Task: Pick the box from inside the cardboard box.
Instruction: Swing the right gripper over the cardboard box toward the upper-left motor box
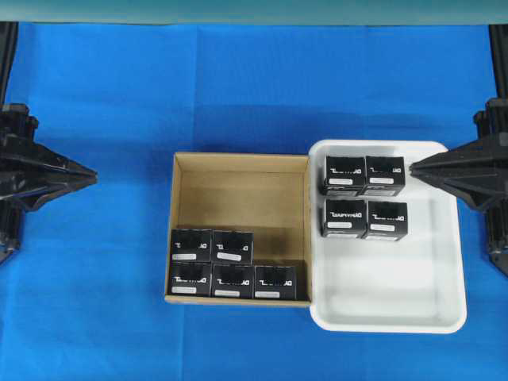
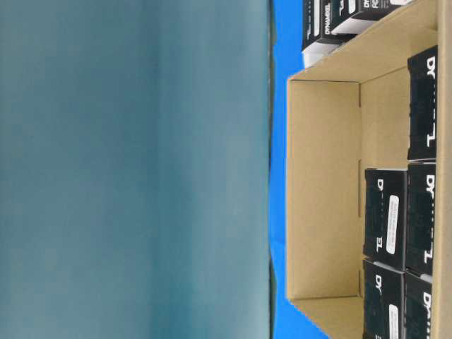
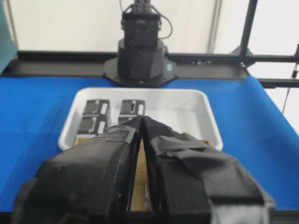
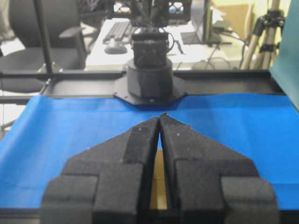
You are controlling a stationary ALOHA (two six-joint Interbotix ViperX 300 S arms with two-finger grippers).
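The brown cardboard box (image 1: 238, 181) lies at the table's middle and holds several small black boxes (image 1: 232, 247) along its near side; they also show in the table-level view (image 2: 385, 217). My left gripper (image 1: 94, 176) is shut and empty at the left edge, well clear of the carton; in its wrist view its tips (image 3: 141, 119) meet. My right gripper (image 1: 413, 167) is shut and empty at the right, its tip over the tray's inside; its tips (image 4: 160, 116) touch.
A white plastic tray (image 1: 432, 270) sits against the carton's right wall and holds several more black boxes (image 1: 364, 176) at its far left. It also shows in the left wrist view (image 3: 187, 105). Blue cloth (image 1: 95, 302) covers the table.
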